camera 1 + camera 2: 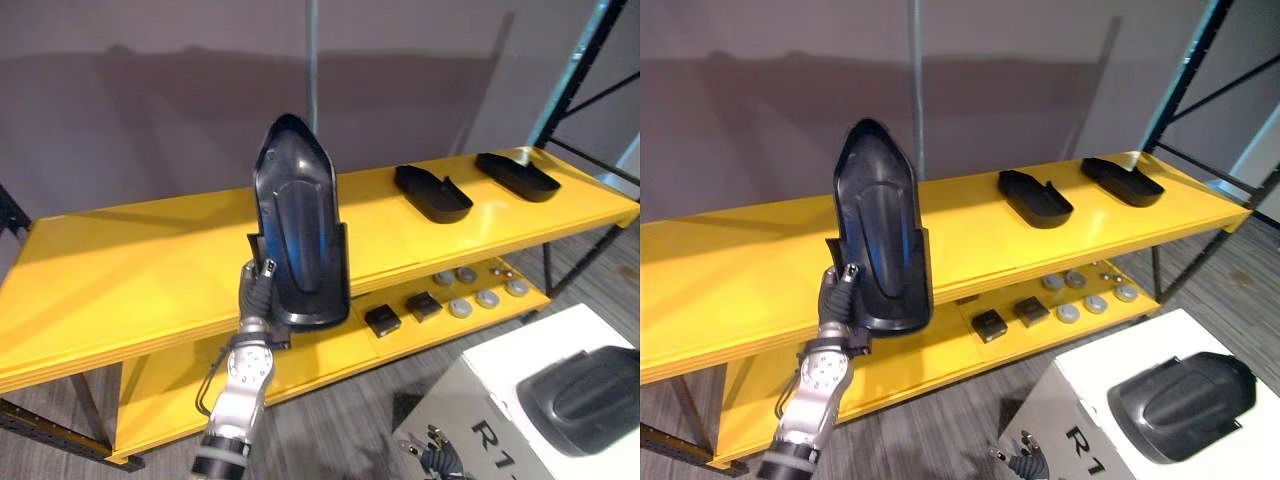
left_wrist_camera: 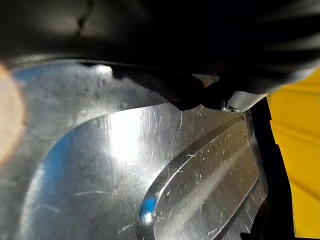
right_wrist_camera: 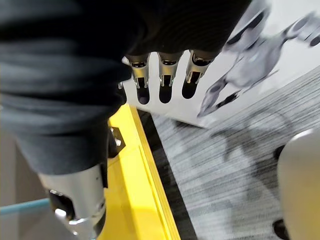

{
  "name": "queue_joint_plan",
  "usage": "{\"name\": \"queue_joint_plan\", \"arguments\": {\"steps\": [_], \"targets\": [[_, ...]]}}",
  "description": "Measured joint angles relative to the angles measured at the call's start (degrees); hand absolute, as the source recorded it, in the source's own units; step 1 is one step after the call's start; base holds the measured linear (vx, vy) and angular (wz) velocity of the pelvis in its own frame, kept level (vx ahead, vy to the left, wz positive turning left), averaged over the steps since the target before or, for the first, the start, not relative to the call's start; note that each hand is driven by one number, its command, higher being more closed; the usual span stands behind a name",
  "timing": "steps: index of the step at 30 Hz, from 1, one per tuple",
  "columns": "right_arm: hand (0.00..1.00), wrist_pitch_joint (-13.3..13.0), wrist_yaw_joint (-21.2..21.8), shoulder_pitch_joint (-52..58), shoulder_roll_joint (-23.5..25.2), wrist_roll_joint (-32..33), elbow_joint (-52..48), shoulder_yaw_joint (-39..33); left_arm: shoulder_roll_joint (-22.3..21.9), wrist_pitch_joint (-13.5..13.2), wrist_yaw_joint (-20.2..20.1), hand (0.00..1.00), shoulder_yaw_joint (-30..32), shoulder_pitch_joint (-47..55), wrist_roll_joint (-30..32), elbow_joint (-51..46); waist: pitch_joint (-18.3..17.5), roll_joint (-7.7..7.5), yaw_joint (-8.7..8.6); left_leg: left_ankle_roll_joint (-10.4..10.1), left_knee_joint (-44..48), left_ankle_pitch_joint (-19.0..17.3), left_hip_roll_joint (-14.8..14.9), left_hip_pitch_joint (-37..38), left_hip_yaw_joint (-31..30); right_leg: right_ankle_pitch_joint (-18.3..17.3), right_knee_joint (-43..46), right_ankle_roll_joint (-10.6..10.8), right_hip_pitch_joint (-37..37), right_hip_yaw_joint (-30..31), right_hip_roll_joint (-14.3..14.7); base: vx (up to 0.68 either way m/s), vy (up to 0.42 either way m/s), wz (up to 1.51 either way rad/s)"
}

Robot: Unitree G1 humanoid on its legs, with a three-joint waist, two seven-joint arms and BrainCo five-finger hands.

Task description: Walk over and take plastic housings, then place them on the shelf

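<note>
Soft, even room light reaches the left hand (image 1: 258, 292) and leaves a dull sheen down the black housing (image 1: 298, 225) it grips. Beyond the hand, the wall (image 1: 130, 110) dims in a broad band above the bright yellow shelf (image 1: 110, 280). Seen from the wrist, white glare streaks the housing's scratched face.

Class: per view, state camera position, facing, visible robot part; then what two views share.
Left eye view: head, down at yellow shelf; left hand grips housing.
Right eye view: beside it, shares that scene.
Left wrist view: left wrist, dark hand cover against housing.
Right wrist view: right wrist, past right hand to white box.
</note>
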Motion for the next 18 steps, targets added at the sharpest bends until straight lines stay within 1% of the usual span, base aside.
{"name": "queue_joint_plan", "arguments": {"steps": [1,2,4,6,9,11,13,14,15,18], "targets": [[0.00,0.00,0.02,0.00,-0.17,0.00,0.18,0.03,0.80,0.74,0.46,1.00,0.05,-2.38,0.18,1.40,0.06,0.04,-0.59,-0.05,0.00,0.03,0.22,-0.98,0.14,0.11,-0.68,0.03,-0.71,0.01,0.24,-0.04,-0.010,-0.04],[0.00,0.00,0.04,0.00,-0.16,0.00,0.23,0.09,1.16,0.80,0.71,1.00,0.18,-3.29,0.37,2.11,0.07,0.04,-0.72,-0.09,0.00,0.06,0.28,-1.34,0.16,0.21,-0.87,0.05,-0.97,0.02,0.32,-0.03,-0.014,-0.06],[0.00,-0.01,0.36,-0.05,-0.16,0.02,0.47,0.30,2.01,1.36,1.54,1.00,1.54,-6.44,0.64,5.28,0.26,0.08,-1.55,-0.18,0.00,0.12,0.34,-1.70,0.66,1.48,-1.96,-0.10,-1.03,0.29,0.45,0.01,-0.006,-0.11],[0.00,-0.01,0.41,-0.27,-0.16,0.02,0.46,0.30,2.68,2.05,2.40,1.00,2.21,-8.84,1.51,7.42,0.62,0.12,-1.79,-0.41,0.02,0.28,0.36,-1.77,1.05,1.85,-2.23,-0.14,-1.11,0.51,0.47,0.05,-0.002,-0.10],[0.00,-0.02,0.46,-0.98,-0.15,0.02,0.45,0.49,3.51,3.40,3.38,1.00,2.72,-13.28,4.46,9.58,1.71,0.13,-2.02,-0.30,0.27,0.76,0.40,-3.31,1.06,2.34,-2.03,-0.58,-2.25,0.38,0.49,0.09,-0.012,0.00],[0.00,-0.02,0.53,-1.74,-0.15,0.03,0.34,0.62,3.44,3.95,3.94,1.00,3.49,-15.71,4.58,10.35,2.18,0.19,-2.16,-0.41,0.30,0.87,0.41,-4.78,1.09,2.29,-1.75,-0.58,-3.80,0.34,0.51,0.08,-0.017,0.00],[0.00,-0.04,0.52,-2.49,-0.16,0.03,-0.72,0.87,3.44,4.44,4.44,1.00,4.39,-18.12,4.52,12.06,3.44,0.21,-2.75,-0.48,0.31,0.92,0.41,-4.93,1.10,2.22,-1.75,-0.68,-3.91,0.33,0.51,0.05,-0.016,0.01],[0.00,-0.20,0.53,-2.49,-0.16,0.03,-1.38,1.33,3.32,5.22,4.98,1.00,4.54,-19.28,4.52,13.03,3.86,0.19,-3.01,-0.50,0.31,0.91,0.43,-4.94,1.19,2.17,-1.75,-0.75,-3.91,0.36,0.51,0.00,0.000,0.00],[0.00,-0.20,0.52,-2.45,-0.13,0.03,-2.33,1.63,3.10,5.29,5.13,1.00,4.81,-20.52,4.45,13.98,4.54,0.22,-3.13,-0.57,0.31,0.86,0.47,-4.97,1.28,2.03,-1.48,-0.95,-4.13,0.42,0.51,0.02,-0.007,-0.04],[0.00,-0.23,0.49,-2.45,-0.13,0.05,-4.30,2.77,2.96,5.32,5.87,1.00,5.49,-23.85,3.83,16.11,4.83,0.24,-3.14,-0.67,0.31,0.80,0.87,-7.11,1.59,1.94,-0.71,-1.04,-6.97,1.22,0.84,-0.03,-0.005,-0.12]]}}
